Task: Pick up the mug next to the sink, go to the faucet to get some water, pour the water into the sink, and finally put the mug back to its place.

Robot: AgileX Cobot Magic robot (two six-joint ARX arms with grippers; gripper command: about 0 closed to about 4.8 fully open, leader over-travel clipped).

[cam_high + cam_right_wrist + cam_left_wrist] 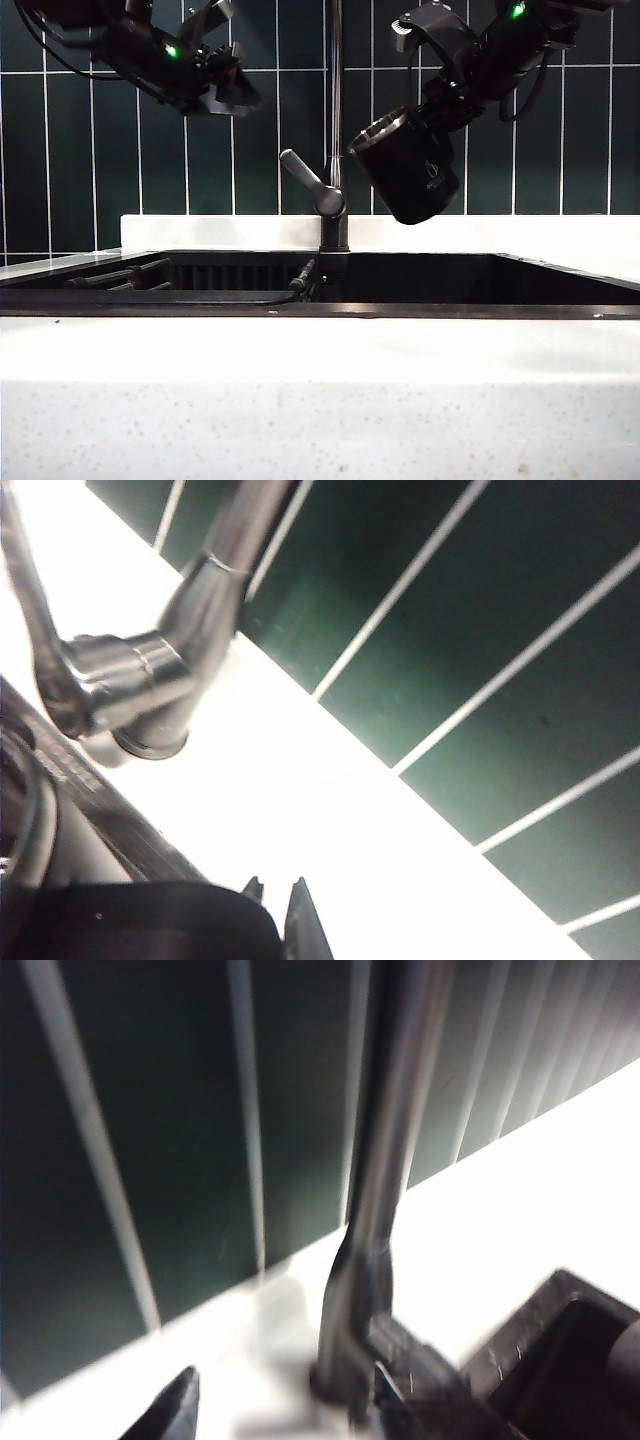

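**Mug tipped over the sink, beside the faucet**

The right gripper [425, 105] is clamped on the mug [408, 172], gripping its handle, and holds it in the air just to the right of the faucet [335, 120], above the sink [450, 275]. The mug is tilted, its silver rim turned up and toward the faucet pipe and its base swung down and away, with the small pale logo facing the exterior camera. That slant suits the pouring step: I judge the mug is being turned over the basin so that any water falls inside the black rim and not onto the white speckled bench [320, 400]. No water shows in any view, so whether it is full, emptying or already empty cannot be told.

In the right wrist view the gripper [272, 905] shows only as dark fingertips close together over the mug's dark handle, with the faucet base and lever [130, 680] near and the green tiled wall [480, 610] behind.

The left gripper [232, 85] hangs high at the left, clear of the lever handle [305, 178], its jaws apart and empty; held up there it keeps out of the mug's way yet stays near the lever. The left wrist view is blurred: two fingertips [175, 1410] and the faucet pipe [385, 1160] against the tiles.

The mug's place beside the sink is not in view; setting it back is left to do.
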